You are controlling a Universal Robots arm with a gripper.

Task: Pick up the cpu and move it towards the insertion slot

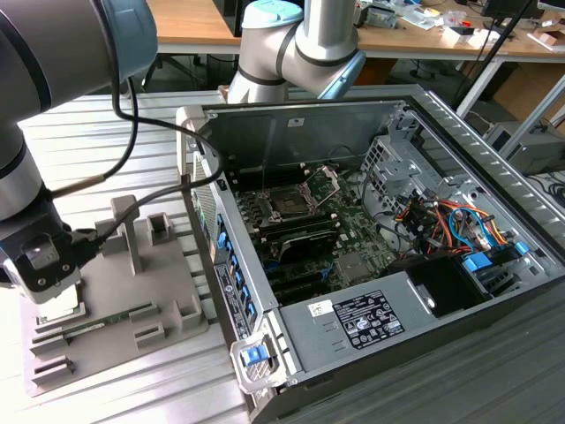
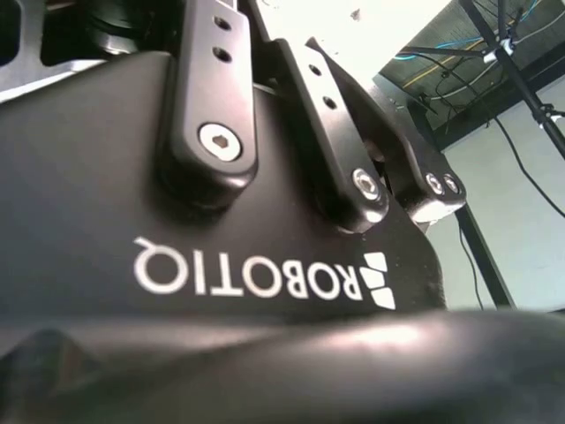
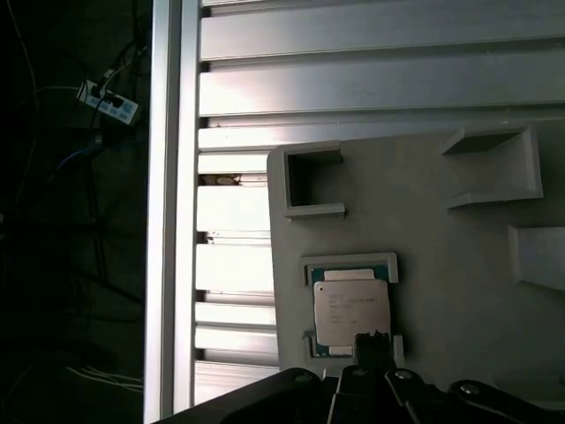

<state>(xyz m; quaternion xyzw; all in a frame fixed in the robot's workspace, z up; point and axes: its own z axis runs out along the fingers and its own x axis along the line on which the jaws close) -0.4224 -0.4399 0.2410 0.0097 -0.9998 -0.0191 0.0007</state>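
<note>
The cpu (image 3: 351, 314) is seated in a rimmed pocket of the grey holder (image 3: 459, 265), near the holder's edge. The gripper (image 1: 48, 283) is positioned directly over it; it is closed. The insertion slot (image 1: 287, 201) is exposed inside the open computer case (image 1: 494, 124), well apart from the holder.

The exterior view sits high, angled down over the open computer case (image 1: 291, 132) and grey fixture plate (image 1: 172, 283). The first wrist view stares straight down at that same plate (image 3: 441, 265), close up. The second wrist view's jammed right against the gripper (image 2: 415, 185), peering up past it.
</note>
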